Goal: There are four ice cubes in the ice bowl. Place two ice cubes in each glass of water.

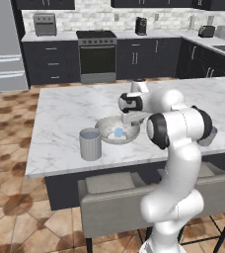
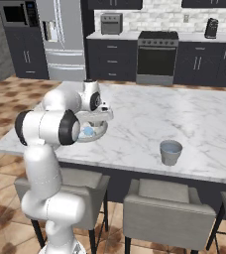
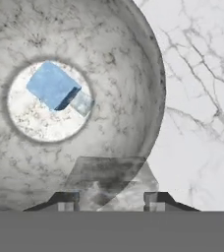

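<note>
One ice cube [image 3: 52, 84] lies on the flat floor of the ice bowl [image 3: 128, 74], with a smaller, paler piece just beside it — whether that is a second cube cannot be told. In the hand view the gripper [image 3: 109, 202] hangs above the bowl's rim, fingertips apart with a clear ice cube held between them; the cube in the bowl sits off to one side of the gap, not under it. The bowl stands near the tabletop [image 1: 60, 113] front edge. Two glasses of water flank it — one [image 1: 90, 144] just beside it, the other [image 2: 170, 152] well apart.
</note>
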